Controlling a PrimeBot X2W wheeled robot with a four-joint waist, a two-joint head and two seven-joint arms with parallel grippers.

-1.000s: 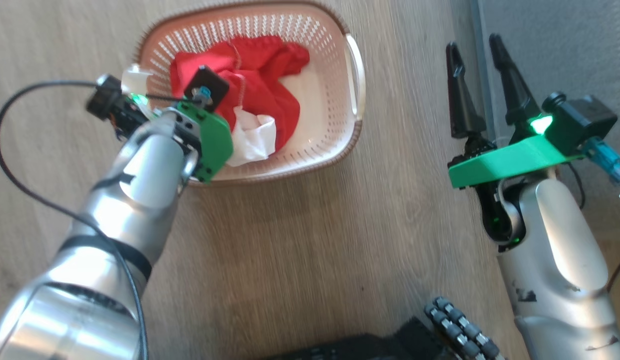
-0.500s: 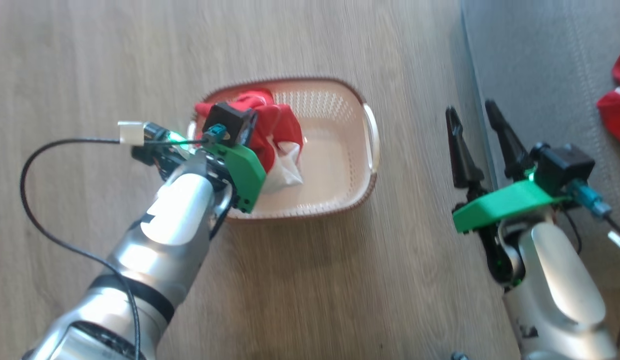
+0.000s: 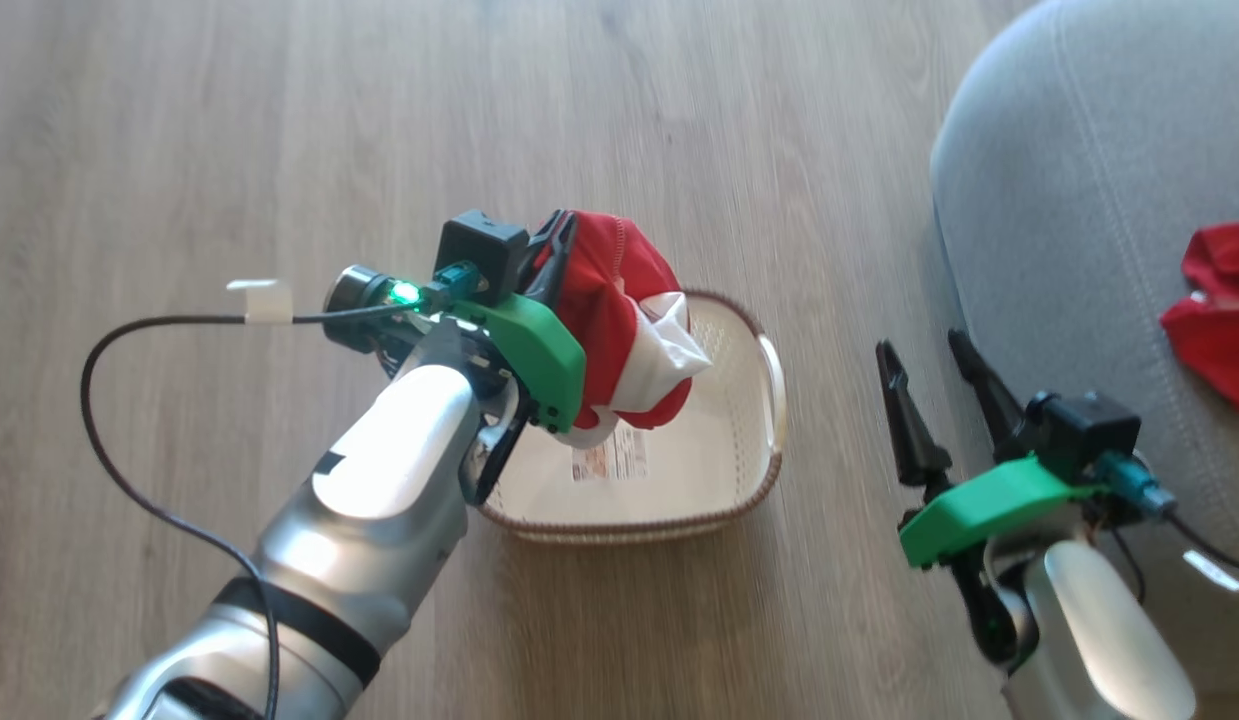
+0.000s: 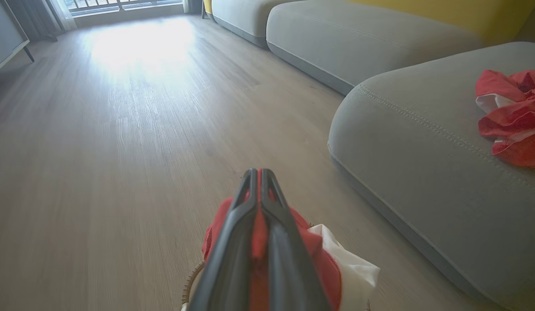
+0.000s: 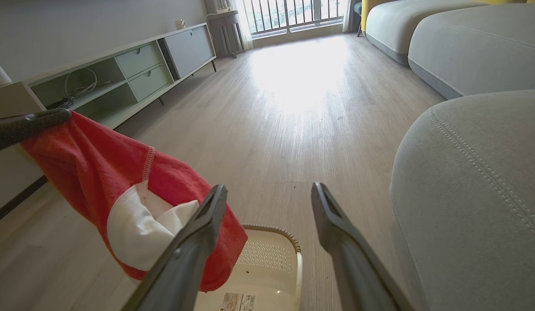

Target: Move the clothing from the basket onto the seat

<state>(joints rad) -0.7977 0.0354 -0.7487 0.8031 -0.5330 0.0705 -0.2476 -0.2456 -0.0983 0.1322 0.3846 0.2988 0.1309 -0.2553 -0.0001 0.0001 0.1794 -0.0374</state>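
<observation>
left tool (image 4: 258,172) holds clothing (image 3: 619,310) above the basket (image 3: 731,445).

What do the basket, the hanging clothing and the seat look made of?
The basket is likely moulded plastic: cream, smooth, with a slight sheen, perforated walls and a brown woven-look rim. The clothing is soft, knit-looking fabric, matte red with white panels; it drapes and shows a stitched seam. The seat is upholstery fabric, matte grey and finely textured, with a double stitch line.

Two red garments: the clothing (image 3: 619,320), a second garment (image 3: 1214,330) at right. One basket (image 3: 729,440). Three grey cushions (image 4: 358,39), the seat (image 4: 422,151) nearest. Left gripper (image 4: 258,173), right gripper (image 3: 921,345): two.
</observation>
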